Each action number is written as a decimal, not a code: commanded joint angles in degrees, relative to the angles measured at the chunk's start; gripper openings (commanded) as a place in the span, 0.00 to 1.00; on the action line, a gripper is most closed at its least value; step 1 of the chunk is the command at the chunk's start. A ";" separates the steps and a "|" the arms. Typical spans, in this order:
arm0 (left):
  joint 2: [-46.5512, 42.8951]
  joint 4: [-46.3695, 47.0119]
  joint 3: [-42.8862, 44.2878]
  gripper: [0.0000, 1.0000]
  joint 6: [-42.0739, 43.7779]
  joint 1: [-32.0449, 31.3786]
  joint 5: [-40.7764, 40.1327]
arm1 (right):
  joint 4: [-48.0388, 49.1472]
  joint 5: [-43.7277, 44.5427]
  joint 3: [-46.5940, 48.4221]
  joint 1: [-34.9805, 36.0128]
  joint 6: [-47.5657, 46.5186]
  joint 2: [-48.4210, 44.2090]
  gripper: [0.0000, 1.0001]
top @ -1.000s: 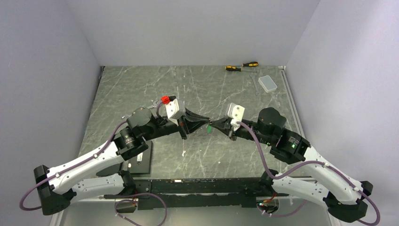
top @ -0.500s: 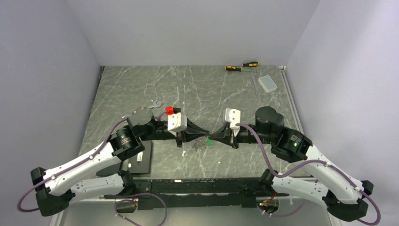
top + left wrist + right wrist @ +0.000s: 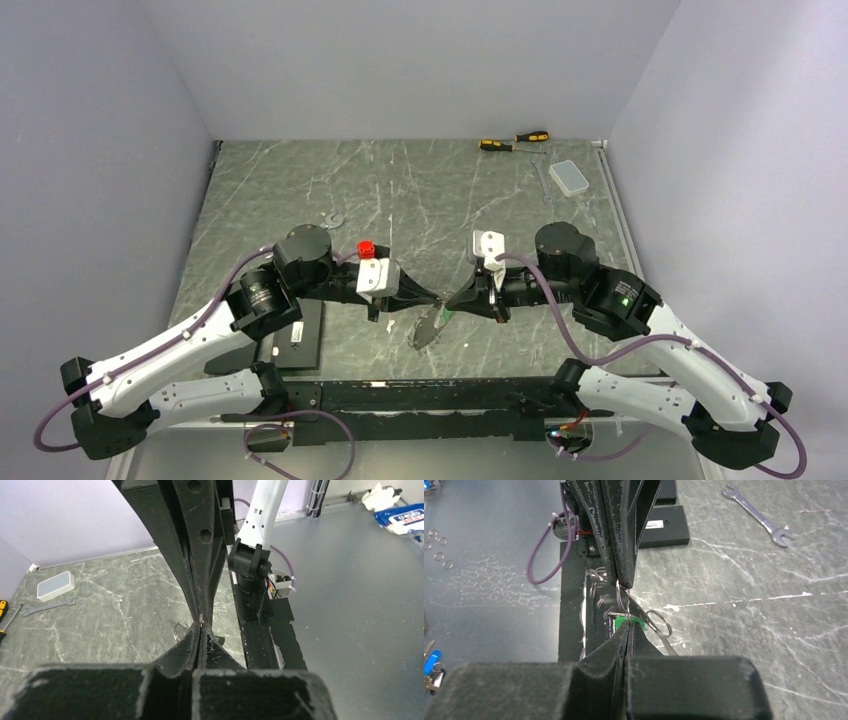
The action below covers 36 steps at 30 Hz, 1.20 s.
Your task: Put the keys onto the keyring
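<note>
Both arms meet tip to tip over the near middle of the table point(image 3: 300, 190).

Left gripper point(image 3: 431, 297): clenched, pinching the top of the keyring point(image 3: 424, 334). The ring hangs tilted beneath the tips. Its lower edge is well clear of the table.

Right gripper point(image 3: 628, 628): clenched on the green head of the key point(image 3: 638, 624). The blade is hidden under my own fingers.

On the right wrist view, the ring's thin wire runs down from the left tips onto the key head, and the two touch or very nearly. A second small loop point(image 3: 659, 622) sits just beside the key. I can't say what it belongs to.

Progress, my reading: key picked up, ring picked up, both brought together, so the threading itself is the step in hand. I can't see whether the key's hole is on the wire.

Left to do: work the key round the coil until it hangs free, then let go. More than one key is in view. The wrench point(image 3: 756, 515) lies well apart.
</note>
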 commanded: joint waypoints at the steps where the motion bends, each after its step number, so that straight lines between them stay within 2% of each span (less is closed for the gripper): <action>1: 0.28 -2.23 2.97 0.00 3.50 -0.33 4.25 | 0.33 -1.99 1.42 -1.23 2.58 0.44 0.00; 11: 2.42 -3.38 3.19 0.00 4.83 -0.34 6.60 | 0.67 -7.08 1.50 -3.90 3.40 2.37 0.00; 15: 1.03 -0.50 1.88 0.00 3.40 -0.34 4.91 | 2.15 -9.00 -0.93 -5.06 3.66 2.19 0.00; 20: -0.85 4.65 -0.77 0.00 1.42 -0.34 5.47 | 7.50 -17.89 -4.17 -9.83 5.90 0.89 0.00; 25: 1.25 -0.74 2.08 0.00 3.60 -0.33 6.82 | 3.24 -23.88 -0.37 -11.97 3.89 3.95 0.00; 28: 0.67 4.00 0.37 0.00 0.69 -0.34 2.76 | 3.18 -17.44 0.26 -11.89 5.29 4.22 0.00; 32: 0.73 17.28 -4.13 0.00 -7.43 -0.34 -1.68 | 8.98 -14.63 -2.71 -11.89 7.97 2.18 0.00; 36: 1.77 21.53 -4.75 0.00 -15.34 -0.35 -10.71 | 8.88 -0.39 -2.59 -11.80 7.96 1.29 0.00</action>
